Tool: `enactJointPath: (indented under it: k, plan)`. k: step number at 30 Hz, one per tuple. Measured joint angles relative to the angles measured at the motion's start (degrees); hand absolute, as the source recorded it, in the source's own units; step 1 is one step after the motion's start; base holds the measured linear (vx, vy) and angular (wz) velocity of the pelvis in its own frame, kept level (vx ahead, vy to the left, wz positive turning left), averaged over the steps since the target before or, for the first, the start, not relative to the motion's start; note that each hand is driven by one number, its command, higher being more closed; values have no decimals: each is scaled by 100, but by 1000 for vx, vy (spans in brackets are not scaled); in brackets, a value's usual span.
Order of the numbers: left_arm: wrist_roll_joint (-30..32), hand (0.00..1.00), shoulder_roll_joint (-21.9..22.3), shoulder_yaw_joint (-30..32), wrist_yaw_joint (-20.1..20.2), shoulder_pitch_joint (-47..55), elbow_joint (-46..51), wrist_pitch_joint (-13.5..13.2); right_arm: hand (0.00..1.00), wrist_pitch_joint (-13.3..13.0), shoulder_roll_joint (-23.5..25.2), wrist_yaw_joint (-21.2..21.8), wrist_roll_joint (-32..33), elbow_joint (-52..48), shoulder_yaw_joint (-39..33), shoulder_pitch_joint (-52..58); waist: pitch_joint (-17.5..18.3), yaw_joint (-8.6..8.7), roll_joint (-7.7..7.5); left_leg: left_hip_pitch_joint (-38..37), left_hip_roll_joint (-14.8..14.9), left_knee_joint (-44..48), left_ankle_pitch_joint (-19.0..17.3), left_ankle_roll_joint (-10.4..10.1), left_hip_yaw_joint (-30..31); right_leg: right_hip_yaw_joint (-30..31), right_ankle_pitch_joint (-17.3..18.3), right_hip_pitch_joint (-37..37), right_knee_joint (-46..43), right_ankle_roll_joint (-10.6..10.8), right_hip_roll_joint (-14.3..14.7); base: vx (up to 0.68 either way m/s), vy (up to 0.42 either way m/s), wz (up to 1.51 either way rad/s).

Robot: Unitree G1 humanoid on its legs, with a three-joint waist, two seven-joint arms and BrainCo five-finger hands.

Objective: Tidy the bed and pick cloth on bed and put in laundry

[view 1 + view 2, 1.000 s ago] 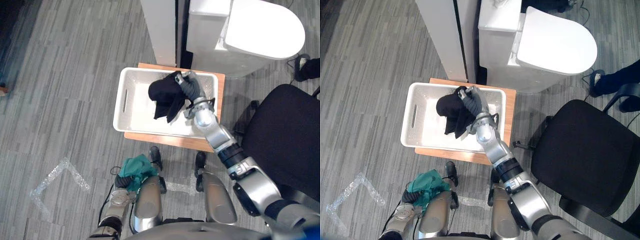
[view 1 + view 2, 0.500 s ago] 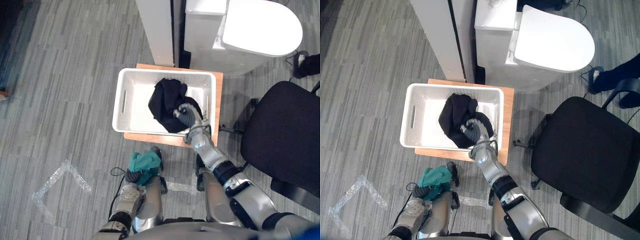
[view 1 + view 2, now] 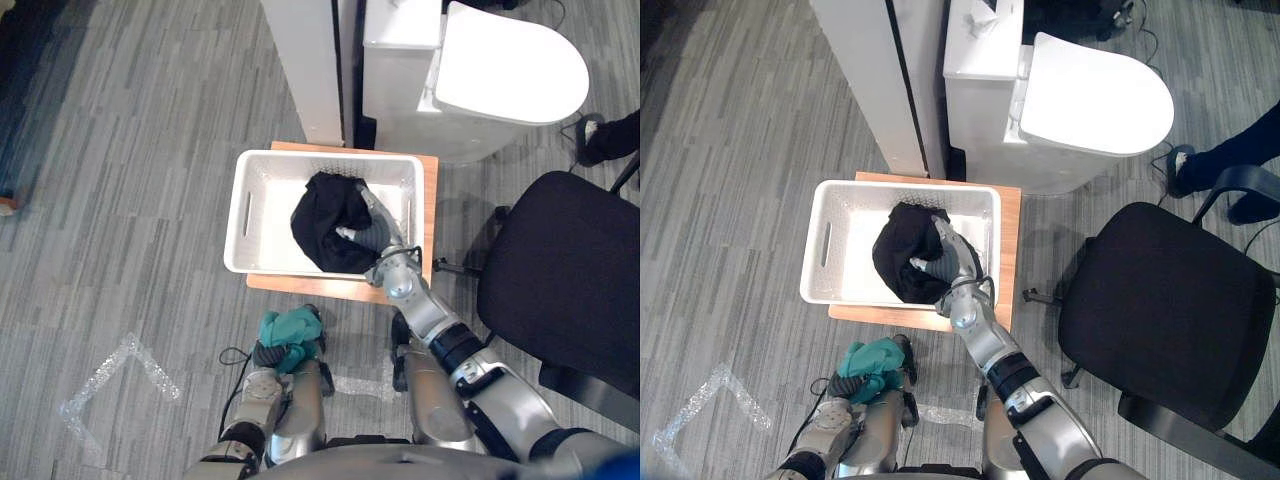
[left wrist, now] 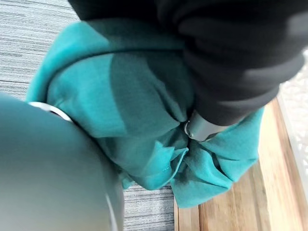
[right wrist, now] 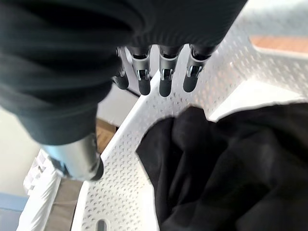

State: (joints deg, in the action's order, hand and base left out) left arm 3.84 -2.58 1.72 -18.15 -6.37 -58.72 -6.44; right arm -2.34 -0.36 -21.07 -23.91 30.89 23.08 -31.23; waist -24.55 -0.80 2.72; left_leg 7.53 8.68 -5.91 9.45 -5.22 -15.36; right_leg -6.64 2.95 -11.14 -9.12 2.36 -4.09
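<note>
Right robot hand (image 3: 372, 230) is open, fingers straight, black cloth (image 3: 322, 220) just under it inside the laundry basket (image 3: 300, 157). Left robot hand (image 4: 221, 72) grips teal cloth (image 3: 290, 326) down low. Basket's ahead of it, so prob next drop.

You are looking at a mock home corner set up on what looks like an office or lab floor. The floor (image 3: 120, 180) is grey striped carpet tile of the office kind, and a black swivel office chair (image 3: 560, 260) stands on it at the robot's right. A white toilet (image 3: 515, 65) with its tank (image 3: 400, 45) sits straight on that same carpet beside a tall white panel (image 3: 300, 60), like a bathroom prop. Just in front of them a white perforated basket (image 3: 243, 215) rests on a low wooden table (image 3: 429, 200). Clear tape (image 3: 128, 342) marks an angle on the carpet, and a person's leg (image 3: 1240, 150) shows at the right edge.
</note>
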Motion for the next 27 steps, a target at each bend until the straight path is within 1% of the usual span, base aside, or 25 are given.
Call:
enactJointPath:
  k: [1,3,4,7,8,10,12,14,16,17,18,21,23,24,27]
  plan:
    - [0,100,-4,2,-5,7,5,-3,0,13,-14,1,-1,-179,2,-12,9,-7,-17,-29,0,0,-8,3,-12,7,-1,28,9,1,1,0,0,0]
    - [1,100,-55,9,-19,52,5,0,0,12,-44,12,-4,-1136,3,-18,85,-13,-123,-91,1,0,-28,11,-73,50,-2,74,27,2,4,36,-10,-10]
    - [1,100,-71,12,-19,59,3,3,0,7,-54,15,-3,-1356,3,-21,103,-10,-154,-105,2,0,-30,14,-102,74,-7,74,35,4,7,52,-12,-18]
    - [13,100,-133,54,-5,105,-26,118,0,-55,-207,74,1,-2223,13,220,191,56,-276,-280,0,0,-59,39,-193,148,-49,263,184,10,14,56,2,-13]
    - [17,100,-142,65,7,112,-63,127,0,-57,-254,78,2,-2368,8,327,228,63,-304,-305,1,0,-74,41,-210,157,-55,297,217,11,18,71,11,-13]
    - [24,100,-199,123,37,175,-101,200,0,-60,-361,125,3,-2778,-46,750,343,131,-426,-411,9,2,-126,20,-287,242,-90,396,309,11,41,74,8,-18]
    - [128,100,-235,166,51,223,-110,255,0,-66,-464,186,2,-3038,-156,1115,431,169,-485,-483,14,1,-158,3,-320,290,-112,478,388,21,52,56,3,-17]
    - [242,100,-220,302,78,274,-110,296,0,-84,-529,217,3,-3194,-403,1541,493,208,-498,-575,20,14,-182,-15,-334,292,-132,610,483,22,69,57,4,-4]
    - [245,100,-197,475,108,329,-107,344,0,-96,-522,213,2,-3111,-612,1865,543,211,-495,-689,20,5,-208,-46,-363,294,-131,733,525,23,93,27,-3,-5]
    - [249,100,-190,620,180,431,-108,366,0,-110,-526,195,-3,-2851,-749,2178,704,217,-492,-719,42,1,-228,-69,-371,301,-130,776,569,22,122,20,-20,-6]
    - [249,100,-187,643,185,469,-105,370,0,-109,-522,180,-5,-2700,-797,2278,756,216,-481,-728,50,1,-232,-74,-376,307,-129,787,581,22,132,23,-27,-7]
    - [260,100,-94,850,197,559,-105,376,0,-44,-503,83,-11,-1867,-1186,2638,881,193,-394,-845,60,-2,-265,-79,-458,379,-122,878,628,26,146,-8,-7,-12]
    - [270,100,-64,879,206,602,-109,385,0,-30,-490,48,1,-1541,-1446,2802,964,200,-336,-860,47,-2,-280,-67,-459,407,-114,883,648,44,140,-20,11,-10]
    - [380,100,-41,910,208,610,-111,394,0,-25,-481,38,12,-1338,-1641,2921,1004,203,-305,-861,44,-2,-306,-55,-458,406,-122,899,669,54,138,0,0,0]
    - [449,100,-15,994,256,648,-111,428,0,43,-468,19,152,-755,-1903,3146,1071,210,-287,-894,35,-3,-348,-81,-460,405,-136,966,727,68,130,0,0,0]
